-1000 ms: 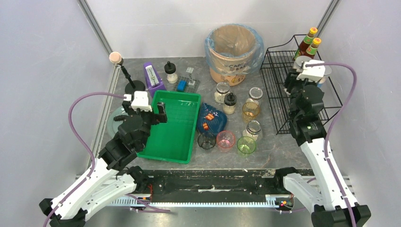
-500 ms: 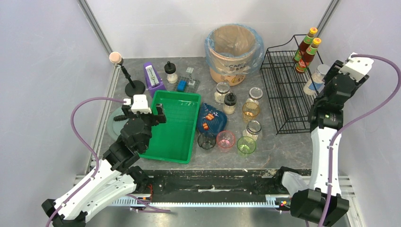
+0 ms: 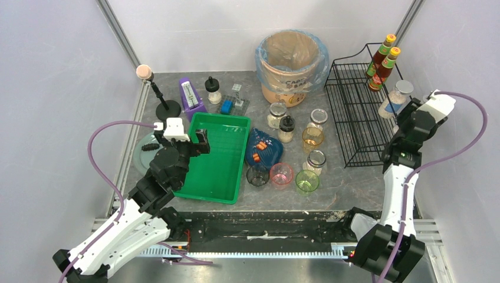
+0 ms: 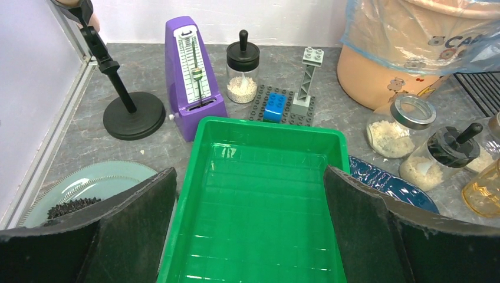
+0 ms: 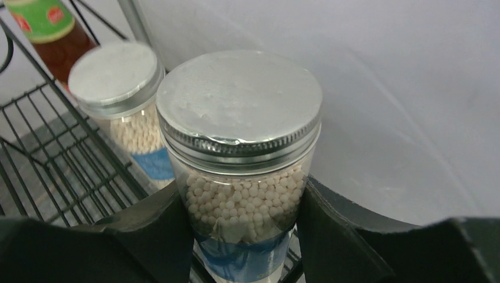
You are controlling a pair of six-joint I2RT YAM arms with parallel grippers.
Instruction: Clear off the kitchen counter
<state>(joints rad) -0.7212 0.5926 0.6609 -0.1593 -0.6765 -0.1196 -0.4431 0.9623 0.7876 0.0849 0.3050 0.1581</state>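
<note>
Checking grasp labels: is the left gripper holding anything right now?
No, the left gripper hangs wide open above the green tray, with nothing between its fingers.

Green tray [image 3: 215, 171], wire rack [image 3: 354, 118] (two sauce bottles [image 3: 384, 68])

On the counter [image 3: 348, 183] a tray [image 3: 215, 171] lies left of centre, with a plate [image 3: 140, 156] to its left and a dish [image 3: 265, 147] just beside its right edge; a microphone stand [image 3: 160, 100], metronome [image 3: 190, 94], stoppered jar [image 3: 213, 91] and brick baseplate [image 3: 234, 101] stand in a row behind it. A bin [image 3: 292, 59] stands at the back centre, with jars and cups [image 3: 312, 138] before it, between the dish and a wire rack [image 3: 354, 135] on the right. Two bottles [image 3: 382, 62] stand in the rack's far right corner with a lidded jar [image 3: 394, 97] just before them, and the right end effector [image 5: 244, 224] holds a second jar [image 5: 239, 147] beside it.
</note>
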